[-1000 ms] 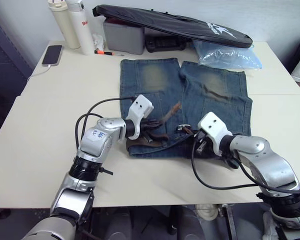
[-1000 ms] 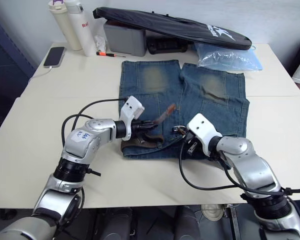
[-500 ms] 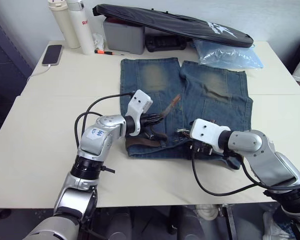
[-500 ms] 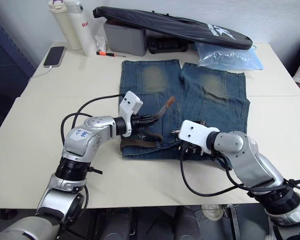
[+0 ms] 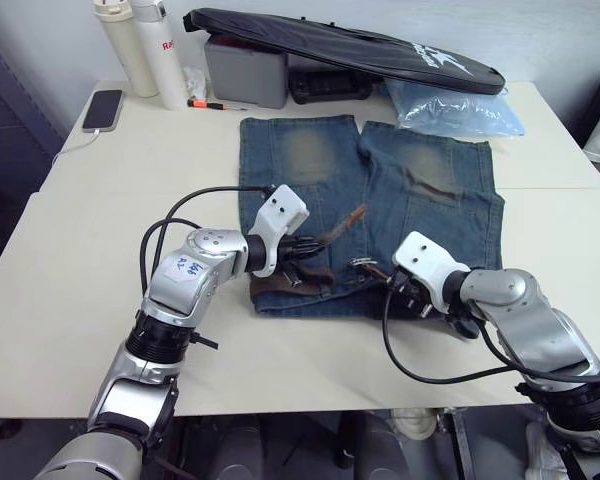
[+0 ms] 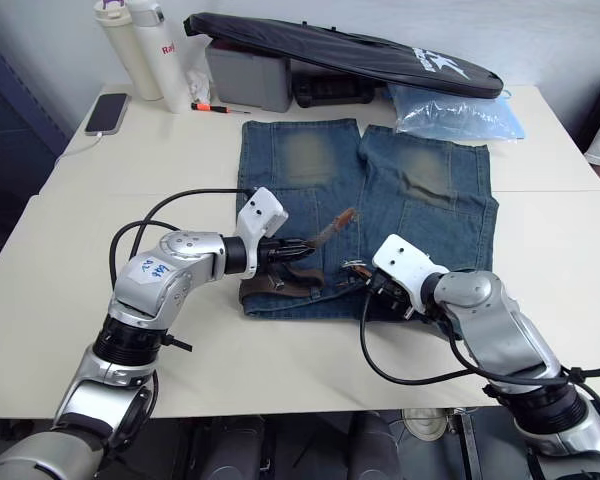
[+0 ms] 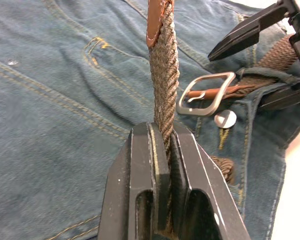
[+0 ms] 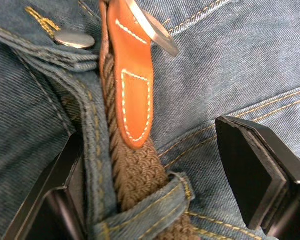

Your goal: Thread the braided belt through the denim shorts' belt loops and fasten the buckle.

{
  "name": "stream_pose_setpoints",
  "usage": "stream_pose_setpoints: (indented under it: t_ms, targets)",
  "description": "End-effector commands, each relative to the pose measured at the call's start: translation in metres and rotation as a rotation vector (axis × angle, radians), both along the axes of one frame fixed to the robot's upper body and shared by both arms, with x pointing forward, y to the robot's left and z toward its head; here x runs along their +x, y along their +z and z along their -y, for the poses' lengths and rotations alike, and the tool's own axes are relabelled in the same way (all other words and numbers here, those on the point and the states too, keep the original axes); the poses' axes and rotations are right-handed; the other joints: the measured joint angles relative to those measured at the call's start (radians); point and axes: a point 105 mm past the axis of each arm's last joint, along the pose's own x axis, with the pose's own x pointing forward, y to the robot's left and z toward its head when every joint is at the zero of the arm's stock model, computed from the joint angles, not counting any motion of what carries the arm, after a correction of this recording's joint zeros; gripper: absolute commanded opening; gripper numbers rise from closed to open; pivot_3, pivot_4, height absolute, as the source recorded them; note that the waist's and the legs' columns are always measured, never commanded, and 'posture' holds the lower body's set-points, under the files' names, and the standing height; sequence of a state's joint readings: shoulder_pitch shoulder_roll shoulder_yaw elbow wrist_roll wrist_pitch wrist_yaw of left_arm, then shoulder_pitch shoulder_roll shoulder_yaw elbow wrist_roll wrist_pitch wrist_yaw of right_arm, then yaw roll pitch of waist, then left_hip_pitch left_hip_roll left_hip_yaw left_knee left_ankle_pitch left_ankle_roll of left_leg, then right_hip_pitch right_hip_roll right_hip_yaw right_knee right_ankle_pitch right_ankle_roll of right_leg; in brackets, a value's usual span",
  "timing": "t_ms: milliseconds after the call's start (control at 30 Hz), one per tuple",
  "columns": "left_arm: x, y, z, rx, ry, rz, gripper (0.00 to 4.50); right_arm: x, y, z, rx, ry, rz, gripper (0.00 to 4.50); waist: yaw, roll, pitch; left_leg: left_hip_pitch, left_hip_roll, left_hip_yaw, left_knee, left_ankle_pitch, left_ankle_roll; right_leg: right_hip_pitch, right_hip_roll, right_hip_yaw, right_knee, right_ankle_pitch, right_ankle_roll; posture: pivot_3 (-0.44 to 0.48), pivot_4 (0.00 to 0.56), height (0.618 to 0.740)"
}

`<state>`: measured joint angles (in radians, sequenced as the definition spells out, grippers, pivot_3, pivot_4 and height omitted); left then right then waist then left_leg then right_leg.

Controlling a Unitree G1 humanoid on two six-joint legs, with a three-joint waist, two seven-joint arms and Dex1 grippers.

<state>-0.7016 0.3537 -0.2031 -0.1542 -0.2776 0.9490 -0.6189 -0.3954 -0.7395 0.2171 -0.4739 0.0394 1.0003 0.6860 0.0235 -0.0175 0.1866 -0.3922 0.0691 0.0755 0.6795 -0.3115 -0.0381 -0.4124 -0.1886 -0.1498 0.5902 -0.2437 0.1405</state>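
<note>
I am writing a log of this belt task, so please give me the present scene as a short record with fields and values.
left gripper: shut on the braided belt, holding its free end up over the denim shorts
right gripper: open, fingers on either side of the belt near a belt loop
buckle: lies on the waistband beside the metal button, not fastened
belt tip: tan leather, not through the buckle
shorts: flat on the table, waistband toward the robot
background: phone, two bottles, black bag
</note>
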Motion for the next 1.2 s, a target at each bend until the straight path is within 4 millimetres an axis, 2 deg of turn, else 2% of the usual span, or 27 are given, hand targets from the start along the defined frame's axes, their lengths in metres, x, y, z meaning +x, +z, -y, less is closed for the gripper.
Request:
stream_pose_setpoints:
  t_ms: [33,100,133,267,367,500,700,800,967,1200]
  targets:
    - [-0.007,0.014,0.005,-0.007,-0.045,0.046,0.0,0.0,0.015,-0.006,0.044,0.011,0.052,3.2,0.0,0.0,0.0,0.0,0.0,0.0,0.0,0.0,0.0,0.0,0.0,0.0,0.0,0.0,0.0,0.0,0.15,0.74]
    - [-0.007,0.016,0.003,-0.005,-0.047,0.054,0.0,0.0,0.018,-0.008,0.053,0.017,0.057,2.38,0.0,0.0,0.0,0.0,0.0,0.0,0.0,0.0,0.0,0.0,0.0,0.0,0.0,0.0,0.0,0.0,0.15,0.74]
    - [-0.005,0.025,0.004,-0.035,-0.048,0.104,0.0,0.002,0.022,-0.008,0.082,0.008,0.064,1.76,0.0,0.0,0.0,0.0,0.0,0.0,0.0,0.0,0.0,0.0,0.0,0.0,0.0,0.0,0.0,0.0,0.15,0.74]
    - [-0.001,0.063,0.006,-0.178,-0.026,0.253,0.0,0.008,0.035,-0.004,0.188,-0.056,0.077,0.1,0.0,0.0,0.0,-0.001,0.0,0.0,0.001,0.0,0.0,-0.001,0.0,0.0,0.0,0.0,0.0,0.0,0.15,0.74]
    - [-0.002,0.07,0.007,-0.175,-0.038,0.308,0.0,0.016,0.047,0.003,0.29,-0.134,0.082,0.02,0.0,0.0,0.0,-0.001,0.0,0.0,0.001,0.0,0.0,-0.001,0.0,0.0,0.0,0.0,0.0,0.0,0.15,0.74]
    - [-0.003,0.056,0.008,-0.125,-0.029,0.26,0.0,0.026,0.056,0.02,0.475,-0.302,0.057,0.02,-0.001,0.0,0.0,-0.001,0.0,0.0,0.0,0.0,0.0,-0.001,0.0,0.0,0.0,0.0,0.0,0.0,0.15,0.74]
    - [-0.011,0.028,0.01,-0.024,-0.038,0.13,0.0,0.025,0.05,0.022,0.587,-0.397,0.003,0.02,0.0,0.0,0.0,-0.002,0.0,0.0,0.0,0.0,0.0,-0.001,0.0,0.0,0.0,0.0,0.0,0.0,0.15,0.74]
    - [-0.014,0.014,0.01,0.03,-0.041,0.074,0.0,0.025,0.051,0.02,0.601,-0.402,0.001,0.02,-0.001,0.0,0.0,-0.001,0.0,0.0,-0.001,0.0,0.0,-0.002,0.0,0.0,0.001,0.0,0.0,0.0,0.15,0.74]
    - [-0.01,0.003,0.01,0.092,0.004,0.017,0.0,0.023,0.054,0.008,0.588,-0.347,0.009,0.02,-0.001,0.0,0.0,-0.001,0.0,0.0,-0.001,0.0,0.0,-0.002,0.0,0.0,0.001,0.0,0.0,0.0,0.15,0.74]
    - [0.0,0.008,0.014,0.072,0.087,-0.013,0.0,0.019,0.063,-0.005,0.586,-0.274,0.039,0.02,-0.002,0.0,0.0,-0.002,0.0,0.0,-0.001,0.0,0.0,-0.002,0.0,0.0,0.0,0.0,0.0,0.0,0.15,0.74]
